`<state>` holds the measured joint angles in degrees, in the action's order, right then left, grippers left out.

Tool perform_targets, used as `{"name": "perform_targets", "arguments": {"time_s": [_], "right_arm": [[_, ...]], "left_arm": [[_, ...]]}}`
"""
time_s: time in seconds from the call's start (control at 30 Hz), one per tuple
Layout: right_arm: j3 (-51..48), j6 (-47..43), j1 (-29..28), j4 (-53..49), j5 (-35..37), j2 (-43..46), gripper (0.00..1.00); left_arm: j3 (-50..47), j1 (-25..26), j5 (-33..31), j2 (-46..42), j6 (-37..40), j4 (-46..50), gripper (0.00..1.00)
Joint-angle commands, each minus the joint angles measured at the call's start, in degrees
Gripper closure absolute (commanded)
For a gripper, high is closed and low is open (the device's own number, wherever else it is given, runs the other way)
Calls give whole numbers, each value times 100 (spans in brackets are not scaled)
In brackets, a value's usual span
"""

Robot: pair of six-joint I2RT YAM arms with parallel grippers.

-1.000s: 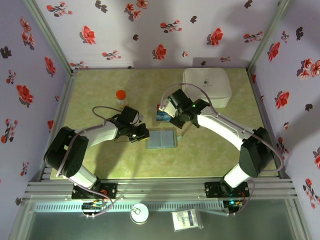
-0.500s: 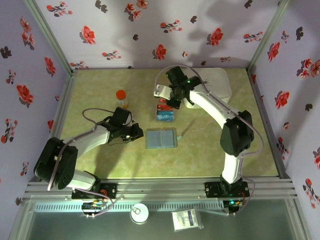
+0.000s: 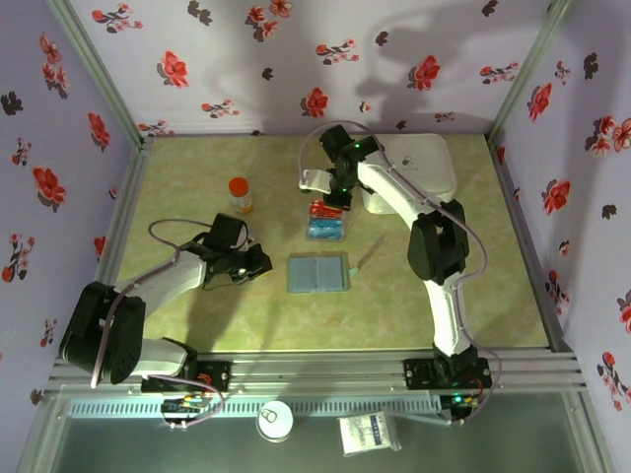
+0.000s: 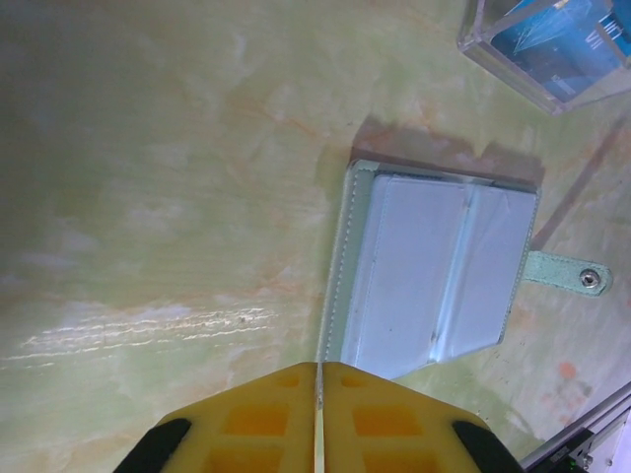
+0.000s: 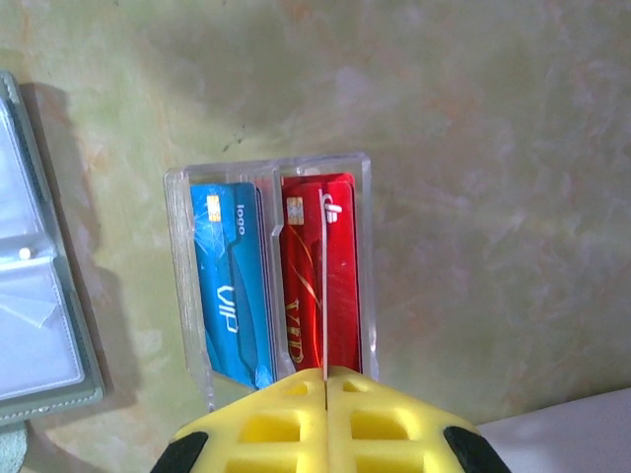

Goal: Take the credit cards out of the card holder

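My left claw [image 4: 318, 419] is pressed together with nothing in it. From above it hangs just off the 9 o'clock edge of the card holder [image 3: 318, 273], close but not touching. My right claw [image 5: 323, 382] is also pressed together, but on a thin card, and it sits over the far end of the clear tray [image 5: 227, 169]. The tray lies on the worktop [image 3: 197, 325] at 12 o'clock from the holder, with a small gap between them.

The holder lies opened flat with its pockets facing up, which I take to be so the cards could slide out sideways. The tray has two compartments with blue cards in one and red cards in the other, so the cards stay apart and are easy to see. With my right claw still pinching a card over the tray, I judge the removal not yet done.

The credit cards lie side by side. In my right wrist view the blue cards are at 9 o'clock of the red cards [image 5: 340, 266], and each colour shows a small gold chip and pale lettering. The holder is dull grey-blue with a paler stitched border and two panels of clear sleeves. The sleeves look empty as far as I can tell. A snap tab [image 4: 562, 274] sticks out at 3 o'clock in my left wrist view.
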<state>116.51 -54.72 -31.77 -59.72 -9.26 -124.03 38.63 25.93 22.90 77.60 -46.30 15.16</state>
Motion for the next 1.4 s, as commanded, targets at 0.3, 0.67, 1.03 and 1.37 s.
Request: {"name": "perform_targets", "arguments": {"time_s": [0.3,0.67,1.03,1.37], "right_arm": [[389,-215,57,-417,-137,-334,98],[382,29,66,-9,184,-304,80],[-693,1713,83,1245,-7,605,74],[-3124,6317,5,3585,-407,1976,75]], "left_arm": [[-51,-88,-22,-10,120,116,91],[-22,-89,-13,4,109,104,90],[47,-49,145,181,15,-120,90],[312,295,233,739,-72,-483,91]]}}
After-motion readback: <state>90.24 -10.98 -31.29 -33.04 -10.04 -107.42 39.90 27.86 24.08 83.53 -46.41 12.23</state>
